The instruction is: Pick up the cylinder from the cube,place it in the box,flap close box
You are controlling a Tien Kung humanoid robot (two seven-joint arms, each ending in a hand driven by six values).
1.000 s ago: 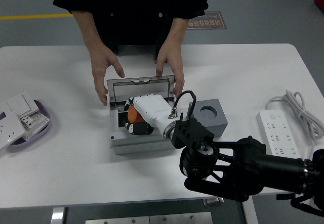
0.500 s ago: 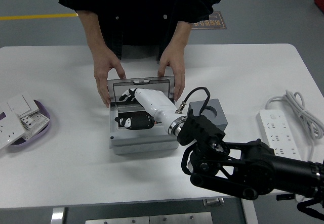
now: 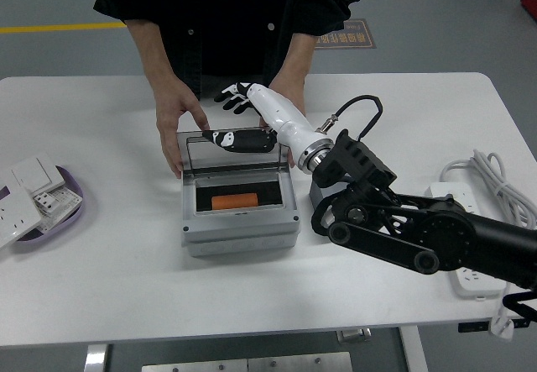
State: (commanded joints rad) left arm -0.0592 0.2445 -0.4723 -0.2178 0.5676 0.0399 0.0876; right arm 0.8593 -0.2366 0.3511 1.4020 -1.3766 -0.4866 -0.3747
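One orange cylinder (image 3: pixel 237 201) lies in box (image 3: pixel 241 221); right hand (image 3: pixel 243 120) spread, empty, above raised flap (image 3: pixel 231 146).

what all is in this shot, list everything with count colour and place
box: 1, grey, table centre, lid standing open
cylinder: 1, orange, lying inside the box
cube: 1, grey, right of the box, mostly hidden by the arm
power strip: 1, white with coiled cable, table's right side
tray: 1, purple, table's left edge, holding white wall switches
table: 1, white
person's hands: 2, left one on the box's far left corner, other behind the robot's wrist
right hand: 1, white with black fingers, fingers spread, over the lid's top edge
left hand: not in view
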